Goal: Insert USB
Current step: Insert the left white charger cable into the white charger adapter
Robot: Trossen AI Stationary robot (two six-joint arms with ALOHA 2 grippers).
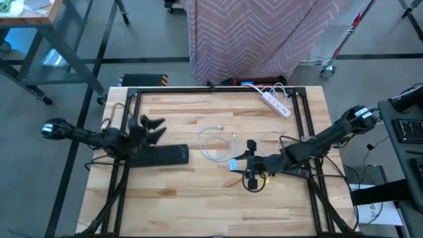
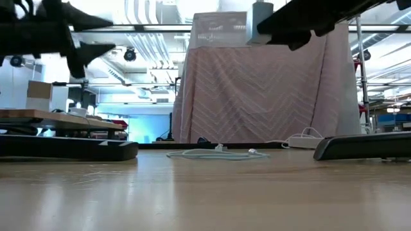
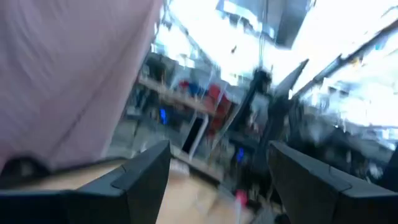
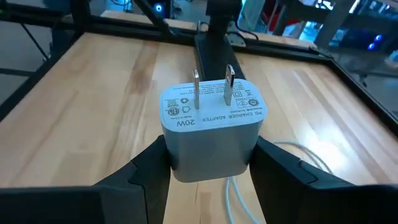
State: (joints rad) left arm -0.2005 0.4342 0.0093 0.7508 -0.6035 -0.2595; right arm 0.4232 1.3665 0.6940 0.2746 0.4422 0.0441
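A white 20W charger adapter [image 4: 208, 134] sits between the fingers of my right gripper [image 4: 208, 168], which is shut on it near the table's middle [image 1: 239, 163]. Its two prongs [image 4: 211, 87] point upward. A white USB cable [image 1: 217, 142] lies in a loose coil on the table beyond the adapter and also shows in the low view [image 2: 215, 154]. A strand of cable [image 4: 235, 194] runs under the adapter; whether it is plugged in is hidden. My left gripper [image 1: 153, 129] hangs open above a black power bar [image 1: 162, 156]. My right gripper pinches the adapter's body by two opposite side faces [image 4: 174, 155] between its two fingers. The fingers come roughly level from the table's right side. The adapter is held above the tabletop with its pronged face turned up.
A white power strip [image 1: 274, 102] with its cord lies near the far edge. Black cables [image 1: 254, 182] curl beside the right gripper. A dark flat object [image 2: 363, 146] lies on the table at the low view's right. A black frame [image 1: 218, 89] borders the table, with a pink curtain [image 1: 258, 36] behind.
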